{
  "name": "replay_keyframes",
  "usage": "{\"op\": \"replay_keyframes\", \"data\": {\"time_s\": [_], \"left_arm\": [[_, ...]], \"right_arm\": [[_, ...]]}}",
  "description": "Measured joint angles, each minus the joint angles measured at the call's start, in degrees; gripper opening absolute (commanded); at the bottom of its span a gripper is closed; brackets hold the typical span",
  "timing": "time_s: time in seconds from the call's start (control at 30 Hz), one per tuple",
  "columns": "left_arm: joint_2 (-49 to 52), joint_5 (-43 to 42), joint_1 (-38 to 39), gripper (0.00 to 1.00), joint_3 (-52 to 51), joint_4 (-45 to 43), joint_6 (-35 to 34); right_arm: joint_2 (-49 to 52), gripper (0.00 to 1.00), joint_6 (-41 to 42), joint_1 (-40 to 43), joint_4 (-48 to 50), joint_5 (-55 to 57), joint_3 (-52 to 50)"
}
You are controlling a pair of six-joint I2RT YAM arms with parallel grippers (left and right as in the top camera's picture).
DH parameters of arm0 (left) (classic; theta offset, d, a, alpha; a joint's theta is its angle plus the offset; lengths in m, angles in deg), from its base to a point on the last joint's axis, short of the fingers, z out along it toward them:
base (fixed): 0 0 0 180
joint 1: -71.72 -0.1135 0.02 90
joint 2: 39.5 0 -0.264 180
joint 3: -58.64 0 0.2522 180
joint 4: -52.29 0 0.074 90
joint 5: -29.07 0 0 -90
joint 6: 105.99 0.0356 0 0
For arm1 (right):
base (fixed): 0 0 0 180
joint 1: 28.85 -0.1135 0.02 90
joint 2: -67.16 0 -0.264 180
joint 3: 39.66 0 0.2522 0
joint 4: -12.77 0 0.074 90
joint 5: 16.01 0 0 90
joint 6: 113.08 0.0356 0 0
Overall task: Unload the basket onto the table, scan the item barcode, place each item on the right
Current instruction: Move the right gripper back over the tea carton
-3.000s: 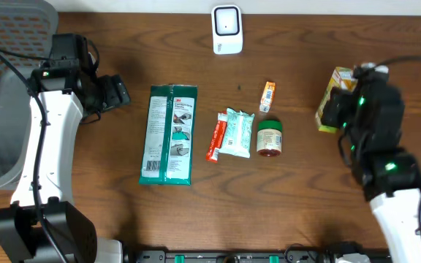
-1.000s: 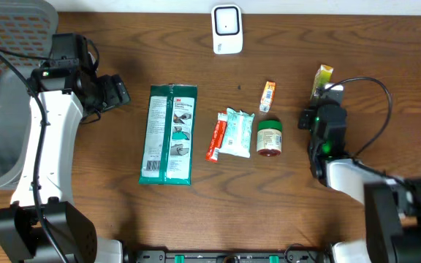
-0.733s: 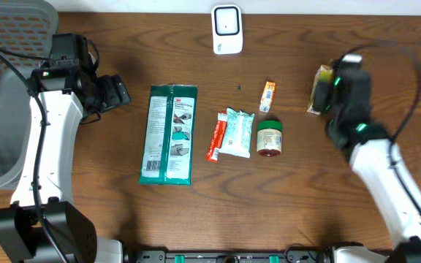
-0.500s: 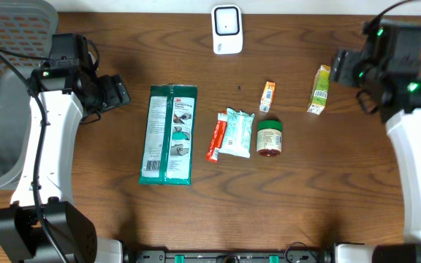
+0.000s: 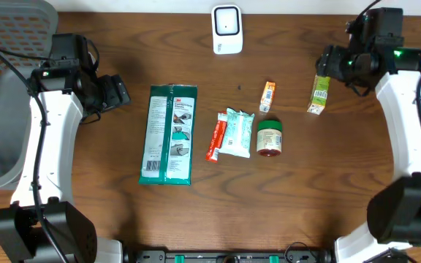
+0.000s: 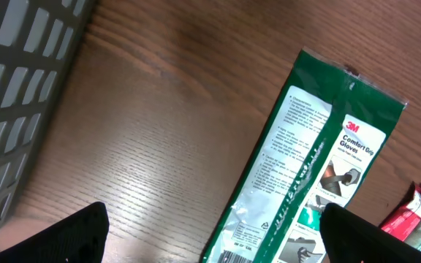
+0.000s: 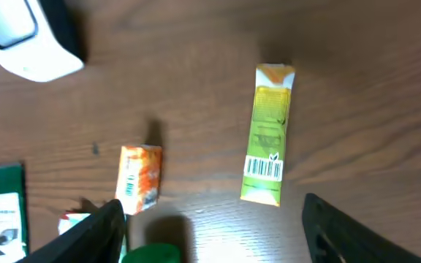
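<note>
Wood table (image 5: 342, 190) | green box (image 7: 267, 135) flat, bare wood all round | right gripper (image 7: 221, 234) released | left gripper (image 6: 214, 237) released

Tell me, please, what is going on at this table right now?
A barcode-scanning job is under way. The right gripper is open and holds nothing. It hangs above the green and yellow packet, which lies flat on the table with its barcode facing up. The left gripper is also open and empty, near the gloves pack. The white scanner stands at the table's far edge.
</note>
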Motion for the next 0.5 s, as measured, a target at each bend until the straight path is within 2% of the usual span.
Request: {"op": "replay_keyframes", "data": {"time_s": [0.13,0.37,0.5], "left_arm": [[0.0,0.0,0.0,0.92,0.0,0.0,0.0],[0.0,0.0,0.0,0.92,0.0,0.0,0.0],[0.0,0.0,0.0,0.92,0.0,0.0,0.0]], "right_arm": [[4.9,0.75,0.4,0.1,1.8,1.1,0.0],[13.9,0.65,4.9,1.0,3.8,1.1,0.0],[18.5,0.64,7.2,3.2,-2.2,-2.1,4.5]]}}
